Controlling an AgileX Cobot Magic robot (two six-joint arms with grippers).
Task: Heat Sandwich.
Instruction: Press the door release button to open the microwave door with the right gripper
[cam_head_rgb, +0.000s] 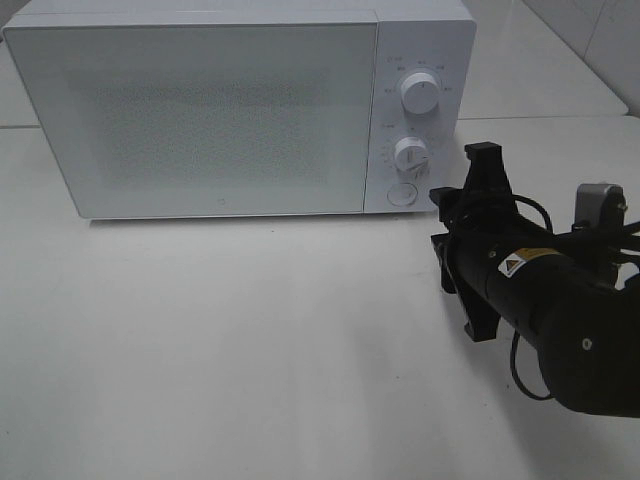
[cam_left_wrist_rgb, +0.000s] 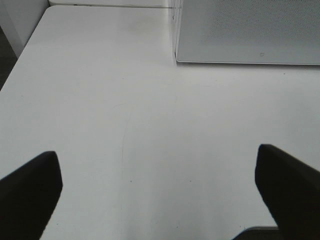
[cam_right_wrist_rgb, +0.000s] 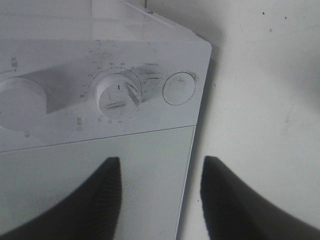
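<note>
Right pincer (cam_right_wrist_rgb: 160, 160) moderately spread, gripping nothing, just in front of the microwave (cam_head_rgb: 200, 110) control panel, facing the lower dial (cam_right_wrist_rgb: 118, 95) and round button (cam_right_wrist_rgb: 179, 89). Left pincer (cam_left_wrist_rgb: 156, 151) spread wide above the desk (cam_left_wrist_rgb: 150, 100), gripping nothing. Microwave door closed. Sandwich not visible in any view; can't tell where it is.

A white microwave (cam_head_rgb: 220, 110) stands at the back of the white table (cam_head_rgb: 250, 350), its door shut. Its control panel has an upper dial (cam_head_rgb: 419, 95), a lower dial (cam_head_rgb: 410, 153) and a round button (cam_head_rgb: 401, 194) beneath them. The black right arm (cam_head_rgb: 560, 310) reaches in from the right. Its gripper (cam_head_rgb: 447, 235) is just beside the panel's lower corner; I can't tell whether it touches.
</note>
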